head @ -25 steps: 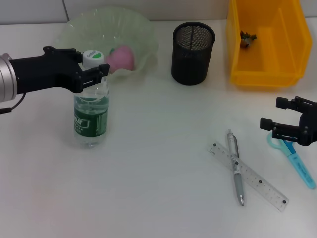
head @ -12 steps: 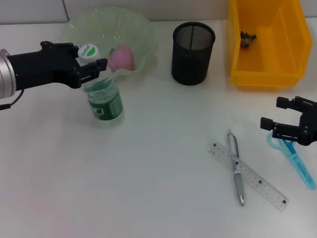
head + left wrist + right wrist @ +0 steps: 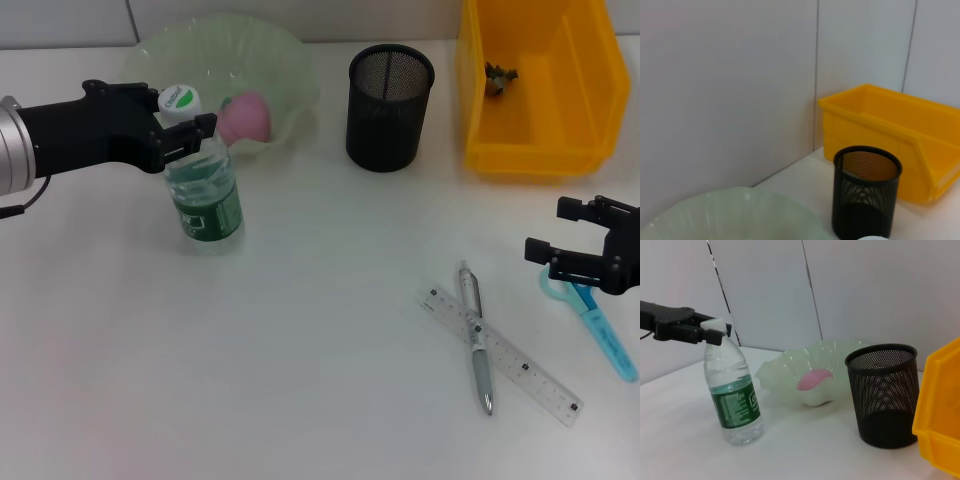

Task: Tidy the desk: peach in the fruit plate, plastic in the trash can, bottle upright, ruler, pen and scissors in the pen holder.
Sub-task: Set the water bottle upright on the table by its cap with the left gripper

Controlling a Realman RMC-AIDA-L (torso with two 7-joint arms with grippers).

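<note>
Nearest me on the white desk [image 3: 300, 380]: one clear ruler [image 3: 505, 355] with one silver pen [image 3: 477, 335] lying across it, the two touching in an X. Ruler markings too small to read. Just right of them, one pair of light-blue scissors [image 3: 600, 325], with my right gripper [image 3: 588, 252] above the handle end, fingers spread apart and holding nothing.

Farther, on the left: one water bottle [image 3: 203, 190], green label with white print I cannot read, white cap bearing a green leaf mark. It stands on its base, slightly tilted. My left gripper [image 3: 178, 135] is clamped on its neck just below the cap.

Far row, left to right: one pale green fruit plate [image 3: 290, 70] containing one pink peach [image 3: 247, 117]; one black mesh pen holder [image 3: 390, 108]; one yellow trash can [image 3: 535, 85] with one small dark scrap [image 3: 497, 76] inside.
</note>
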